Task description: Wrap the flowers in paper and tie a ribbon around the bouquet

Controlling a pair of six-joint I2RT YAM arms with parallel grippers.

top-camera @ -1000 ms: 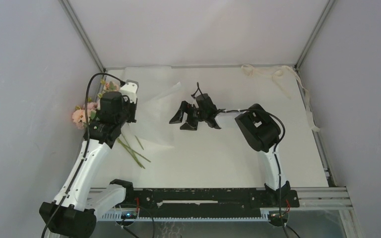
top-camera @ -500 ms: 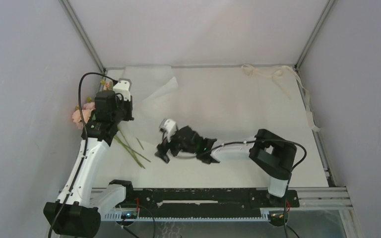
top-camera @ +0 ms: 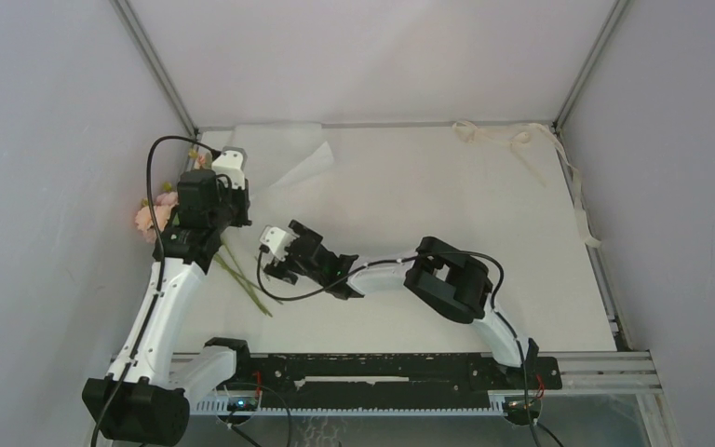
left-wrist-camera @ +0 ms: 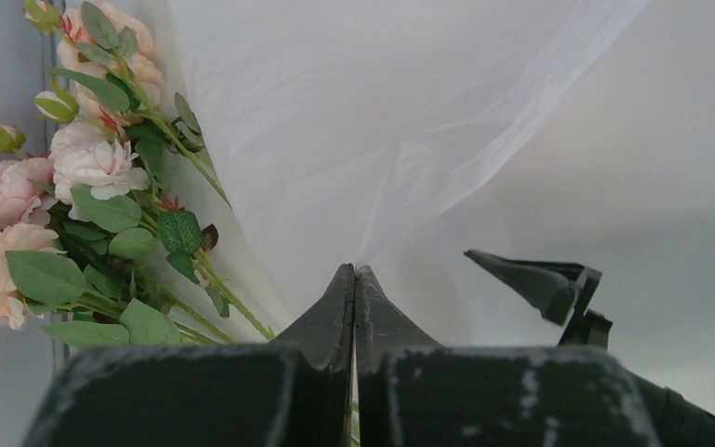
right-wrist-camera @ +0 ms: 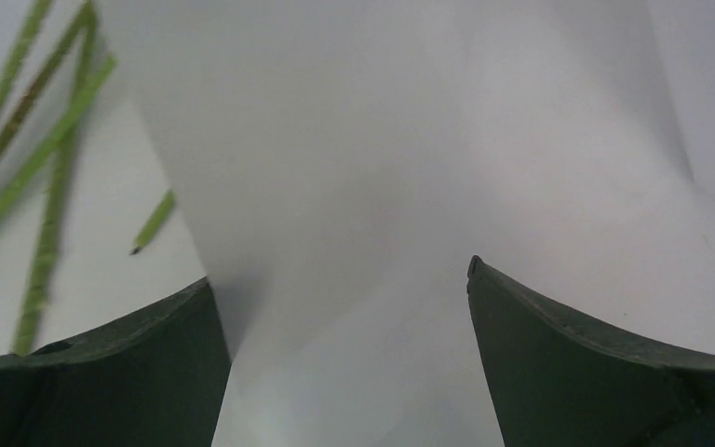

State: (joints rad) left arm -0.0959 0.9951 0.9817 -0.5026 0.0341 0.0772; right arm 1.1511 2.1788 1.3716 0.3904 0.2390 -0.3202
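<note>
I see the right arm (top-camera: 382,270) swung from the bench (top-camera: 484,205) centre toward its left edge; the right jaws gape over the paper (left-wrist-camera: 363,121). The left jaws, closed, pinch it beside the flowers (left-wrist-camera: 84,163). Folding looks ready.

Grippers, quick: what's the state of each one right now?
Left gripper: closed, pinching the paper.
Right gripper: open wide, straddling the paper, holding nothing.
</note>
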